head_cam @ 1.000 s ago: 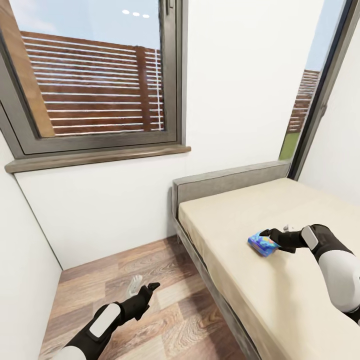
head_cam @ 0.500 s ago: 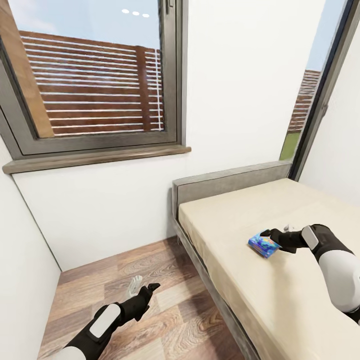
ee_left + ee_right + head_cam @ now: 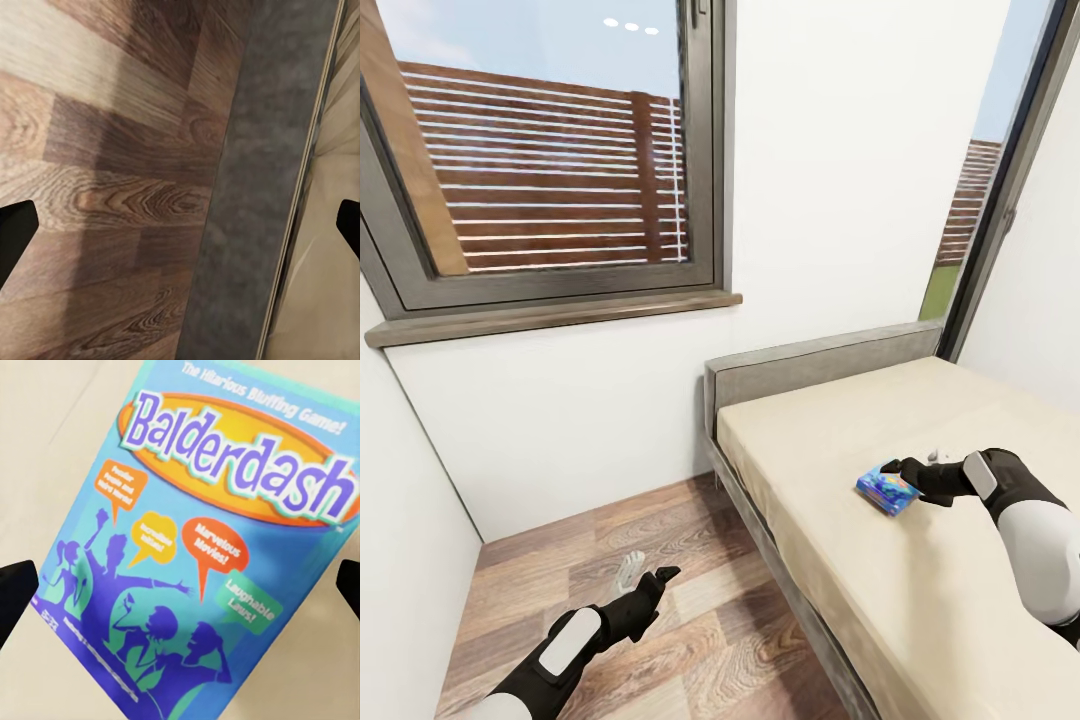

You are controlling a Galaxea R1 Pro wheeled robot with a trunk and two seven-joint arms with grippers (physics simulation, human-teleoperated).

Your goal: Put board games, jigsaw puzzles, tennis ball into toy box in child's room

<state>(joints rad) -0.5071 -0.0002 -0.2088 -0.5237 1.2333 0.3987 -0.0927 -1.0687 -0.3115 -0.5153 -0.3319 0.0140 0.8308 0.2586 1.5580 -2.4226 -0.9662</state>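
A small blue board game (image 3: 885, 490) lies flat on the beige bed (image 3: 840, 430), near its floor-side edge. In the right wrist view the box (image 3: 210, 547) reads "Balderdash" and lies between the two black fingertips (image 3: 15, 592) at the picture's sides. My right gripper (image 3: 908, 468) hovers open just above the box's far end, not closed on it. My left gripper (image 3: 648, 572) hangs open and empty over the wooden floor beside the bed. The toy box, the table, the jigsaw puzzles and the tennis ball are out of view.
The bed's grey headboard (image 3: 820, 365) stands against the white wall to the right of a large window (image 3: 550, 150). The grey bed frame (image 3: 255, 195) runs along the wooden floor (image 3: 660, 540). A white wall closes the left side, and a tall window (image 3: 980, 200) stands at the right.
The camera shifted very slightly a second ago. Both arms and the blue box stay where they were.
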